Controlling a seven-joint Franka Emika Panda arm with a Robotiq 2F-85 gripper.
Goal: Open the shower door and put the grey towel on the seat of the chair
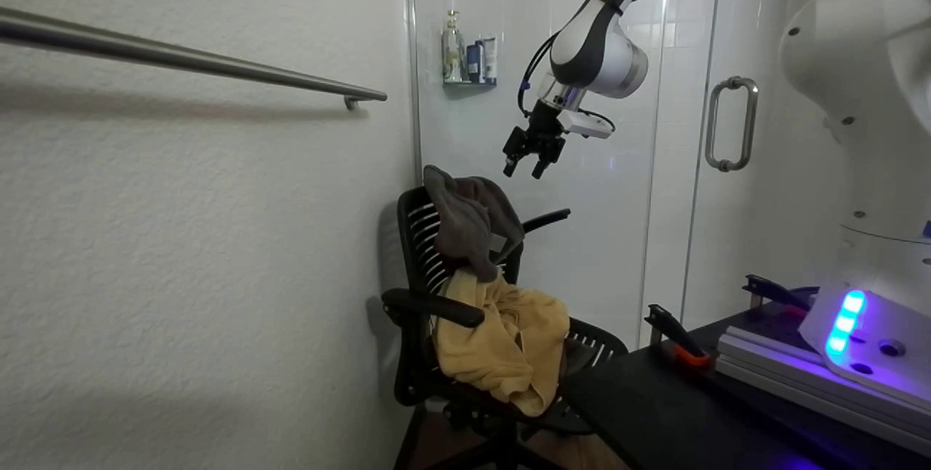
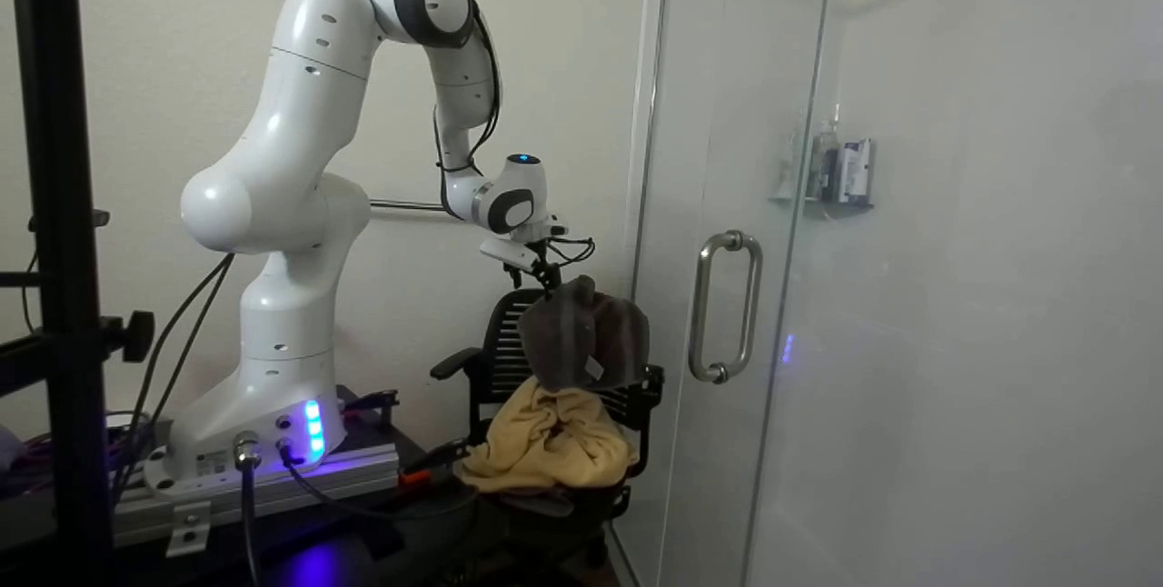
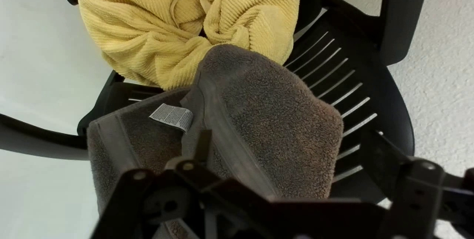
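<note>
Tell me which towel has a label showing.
The grey towel, lying higher on the chair: its pale label shows; the yellow towel shows none.

Blurred in the wrist view, the gripper hides part of the grey towel below; the towel's label is illegible. Farther below, the yellow cloth covers part of the chair seat

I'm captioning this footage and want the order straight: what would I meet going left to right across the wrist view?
Chair's curved armrest → grey towel → broad uncovered side of the chair's slatted backrest → textured white wall.
</note>
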